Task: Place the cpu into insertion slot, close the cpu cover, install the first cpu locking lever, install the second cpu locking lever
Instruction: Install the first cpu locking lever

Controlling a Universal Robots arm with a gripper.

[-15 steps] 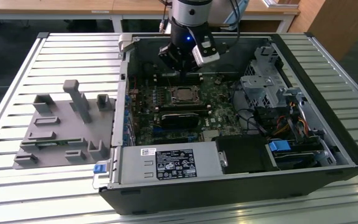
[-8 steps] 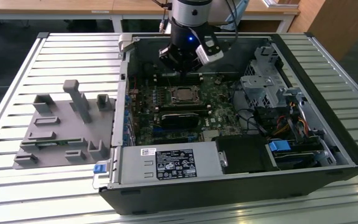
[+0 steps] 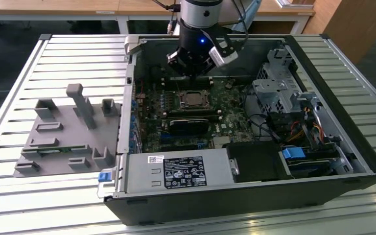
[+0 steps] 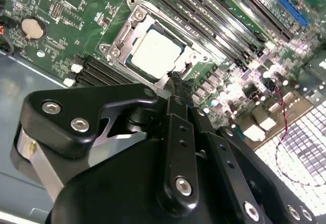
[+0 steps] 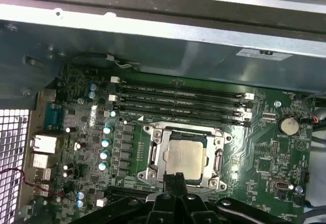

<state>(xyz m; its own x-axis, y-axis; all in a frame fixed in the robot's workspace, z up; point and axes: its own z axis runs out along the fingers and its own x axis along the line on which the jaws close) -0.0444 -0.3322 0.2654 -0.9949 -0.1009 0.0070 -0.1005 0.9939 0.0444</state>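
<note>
The cpu (image 5: 184,157) (image 4: 155,48) lies flat, silver-grey, in the insertion slot (image 3: 191,99) on the green board. The silvery cpu cover (image 5: 153,155) (image 4: 119,38) lies down around it, and the chip shows through its window. Thin metal levers run along the frame's sides; I cannot tell whether they are latched. My gripper (image 5: 177,179) (image 4: 175,79) (image 3: 190,74) hovers just beside the socket's edge, a little above the board, its black fingers pressed together with nothing between them.
The open computer case wall (image 3: 344,161) surrounds the board. Long black memory slots (image 5: 178,99) run beside the socket. A drive cage (image 3: 279,93), cables (image 3: 299,129) and the power supply (image 3: 175,171) crowd the case. A grey fixture tray (image 3: 64,132) lies at the exterior view's left.
</note>
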